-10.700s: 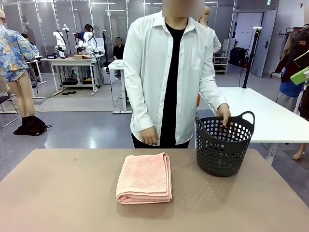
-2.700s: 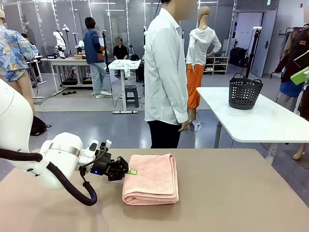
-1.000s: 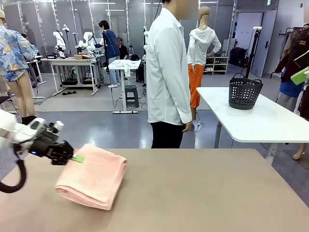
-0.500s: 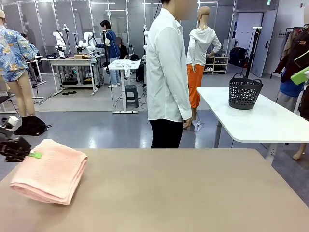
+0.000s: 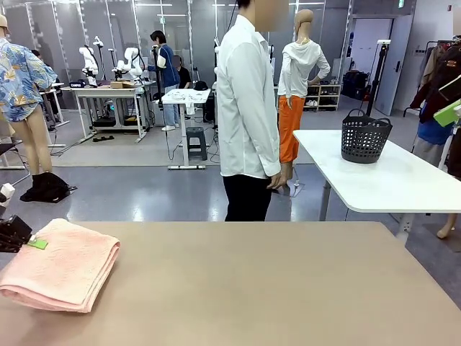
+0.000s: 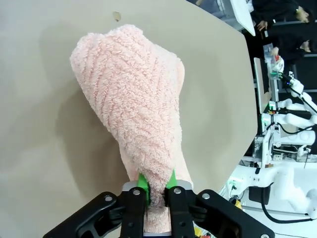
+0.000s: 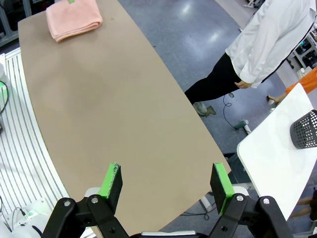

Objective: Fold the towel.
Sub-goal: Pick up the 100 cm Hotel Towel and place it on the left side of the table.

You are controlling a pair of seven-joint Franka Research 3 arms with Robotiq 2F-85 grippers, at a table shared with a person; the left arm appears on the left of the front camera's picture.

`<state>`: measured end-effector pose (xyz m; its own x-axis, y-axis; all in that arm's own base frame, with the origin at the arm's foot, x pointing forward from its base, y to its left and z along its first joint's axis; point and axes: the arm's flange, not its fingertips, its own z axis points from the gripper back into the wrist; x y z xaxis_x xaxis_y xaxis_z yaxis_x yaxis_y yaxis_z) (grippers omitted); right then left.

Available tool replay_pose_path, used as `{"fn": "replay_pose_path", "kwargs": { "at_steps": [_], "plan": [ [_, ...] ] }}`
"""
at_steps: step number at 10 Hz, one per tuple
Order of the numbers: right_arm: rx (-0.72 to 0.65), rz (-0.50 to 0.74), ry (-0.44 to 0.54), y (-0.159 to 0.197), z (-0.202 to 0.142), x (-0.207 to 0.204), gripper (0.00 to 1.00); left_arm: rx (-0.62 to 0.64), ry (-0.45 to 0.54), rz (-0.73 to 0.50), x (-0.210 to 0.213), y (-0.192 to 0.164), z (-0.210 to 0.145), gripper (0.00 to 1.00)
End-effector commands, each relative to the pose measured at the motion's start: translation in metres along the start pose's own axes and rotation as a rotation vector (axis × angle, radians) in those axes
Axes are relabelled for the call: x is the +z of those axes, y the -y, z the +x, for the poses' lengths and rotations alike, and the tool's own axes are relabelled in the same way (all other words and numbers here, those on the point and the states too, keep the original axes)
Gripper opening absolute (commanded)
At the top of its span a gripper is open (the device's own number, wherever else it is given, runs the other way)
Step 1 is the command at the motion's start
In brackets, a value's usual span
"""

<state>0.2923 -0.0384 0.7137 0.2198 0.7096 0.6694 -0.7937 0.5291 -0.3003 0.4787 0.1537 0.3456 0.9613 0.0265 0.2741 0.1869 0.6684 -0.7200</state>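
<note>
The salmon-pink towel (image 5: 61, 267) lies folded into a thick pad at the table's far left. My left gripper (image 5: 29, 242) sits at its left edge, just inside the picture. In the left wrist view, the two green pads of the left gripper (image 6: 157, 182) pinch a bunched edge of the towel (image 6: 129, 94), and the rest of the cloth rests on the table beyond. My right gripper (image 7: 166, 186) hangs open high above the table with nothing between its fingers. From there the towel (image 7: 74, 17) shows far off at the table's other end.
A person in a white shirt (image 5: 248, 108) stands side-on at the table's far edge. A dark plastic basket (image 5: 366, 135) stands on a white table (image 5: 403, 180) behind to the right. The tan table (image 5: 288, 288) stretches bare right of the towel.
My left gripper has dragged the towel leftward across the table, from left of centre to the far left edge. The person has let go of the basket and turned side-on.
</note>
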Motion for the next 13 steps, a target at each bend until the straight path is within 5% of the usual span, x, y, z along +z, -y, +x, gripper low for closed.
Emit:
{"fn": "replay_pose_path", "kwargs": {
  "at_steps": [1, 2, 5, 6, 7, 8, 9, 13],
  "plan": [
    [-0.001, 0.005, -0.006, 0.001, 0.002, 0.001, 0.91, -0.007, -0.009, 0.041, 0.001, -0.008, 0.009, 0.27],
    [-0.001, 0.005, -0.006, 0.001, 0.002, 0.001, 0.91, -0.008, 0.004, 0.073, 0.001, -0.009, 0.009, 0.46],
    [-0.001, 0.005, -0.006, 0.001, 0.002, 0.001, 0.91, -0.033, 0.022, 0.13, 0.006, -0.001, 0.009, 0.82],
    [-0.001, 0.005, -0.006, 0.001, 0.002, 0.001, 0.91, -0.035, 0.03, 0.159, 0.01, 0.004, 0.01, 0.64],
    [-0.001, 0.005, -0.006, 0.001, 0.002, 0.001, 0.91, -0.035, 0.044, 0.161, 0.012, 0.009, 0.01, 1.0],
    [-0.001, 0.005, -0.006, 0.001, 0.002, 0.001, 0.91, -0.018, 0.056, 0.181, 0.014, 0.015, 0.011, 0.9],
    [-0.001, 0.005, -0.006, 0.001, 0.002, 0.001, 0.91, 0.004, 0.074, 0.208, 0.016, 0.017, 0.011, 1.0],
    [-0.001, 0.005, -0.006, 0.001, 0.002, 0.001, 0.91, 0.007, 0.115, 0.259, 0.026, 0.029, 0.0, 1.0]
  ]
}}
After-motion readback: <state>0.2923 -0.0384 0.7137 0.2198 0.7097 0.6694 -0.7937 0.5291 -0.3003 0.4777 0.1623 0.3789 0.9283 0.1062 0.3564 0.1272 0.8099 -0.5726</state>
